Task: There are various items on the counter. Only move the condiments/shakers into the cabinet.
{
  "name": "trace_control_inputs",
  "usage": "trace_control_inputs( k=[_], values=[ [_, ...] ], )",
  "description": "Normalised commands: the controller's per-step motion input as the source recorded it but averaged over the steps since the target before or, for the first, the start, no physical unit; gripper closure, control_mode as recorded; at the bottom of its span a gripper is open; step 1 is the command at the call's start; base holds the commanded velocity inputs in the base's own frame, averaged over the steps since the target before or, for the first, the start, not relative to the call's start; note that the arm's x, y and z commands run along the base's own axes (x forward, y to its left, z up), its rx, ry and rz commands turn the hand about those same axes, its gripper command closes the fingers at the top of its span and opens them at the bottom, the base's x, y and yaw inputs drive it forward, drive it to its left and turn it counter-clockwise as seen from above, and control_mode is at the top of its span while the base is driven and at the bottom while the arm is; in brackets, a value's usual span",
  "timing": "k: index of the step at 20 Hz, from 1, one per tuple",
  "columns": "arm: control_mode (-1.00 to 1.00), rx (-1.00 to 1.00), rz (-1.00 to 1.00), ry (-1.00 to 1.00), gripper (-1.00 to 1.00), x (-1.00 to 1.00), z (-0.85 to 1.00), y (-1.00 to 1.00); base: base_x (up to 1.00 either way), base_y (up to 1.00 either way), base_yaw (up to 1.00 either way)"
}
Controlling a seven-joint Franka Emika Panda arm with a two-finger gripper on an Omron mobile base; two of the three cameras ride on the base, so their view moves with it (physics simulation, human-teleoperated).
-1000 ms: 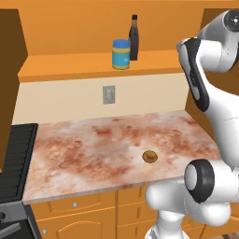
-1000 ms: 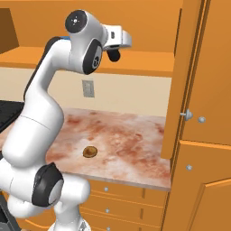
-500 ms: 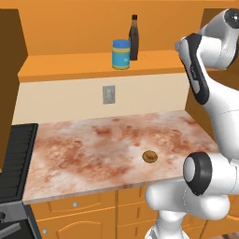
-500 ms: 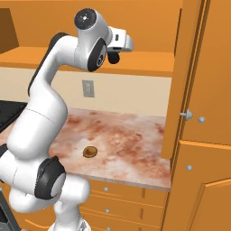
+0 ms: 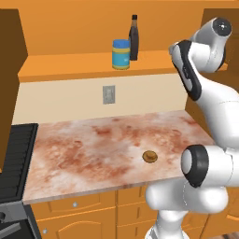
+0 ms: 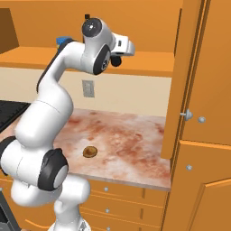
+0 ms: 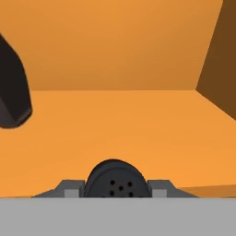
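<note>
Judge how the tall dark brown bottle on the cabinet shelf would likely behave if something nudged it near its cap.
The dark brown bottle is tall and narrow, so it would probably tip rather than slide. It stands close beside the blue-lidded jar, which it might strike. Its smooth sides may be slippery.

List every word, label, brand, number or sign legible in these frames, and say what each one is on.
No text can be read in any view.
Blue-lidded jar: yellow label band, too blurred to read any lettering.
Dark brown bottle: no legible label at this size.
Black shaker between the fingertips: a pattern of holes on its top, no writing.
Wall outlet plate: unmarked.
</note>
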Motion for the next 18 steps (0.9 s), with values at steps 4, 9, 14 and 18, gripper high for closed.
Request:
trace_control_inputs(
  k=[4, 9, 14, 18],
  values=[
    [-1.0, -0.02, -0.03, 0.0, 1.0, 0.58, 0.0, 0.03, 0.0, 0.0, 0.0],
    [-1.0, 0.0, -0.05, 0.0, 1.0, 0.44, -0.01, 0.0, 0.0, 0.0, 0.0],
    [-1.0, 0.0, -0.01, 0.1, 1.0, 0.21, -0.01, 0.0, 0.0, 0.0, 0.0],
    [-1.0, 0.0, 0.0, 0.16, 1.0, 0.17, 0.0, 0.0, 0.0, 0.0, 0.0]
  ],
)
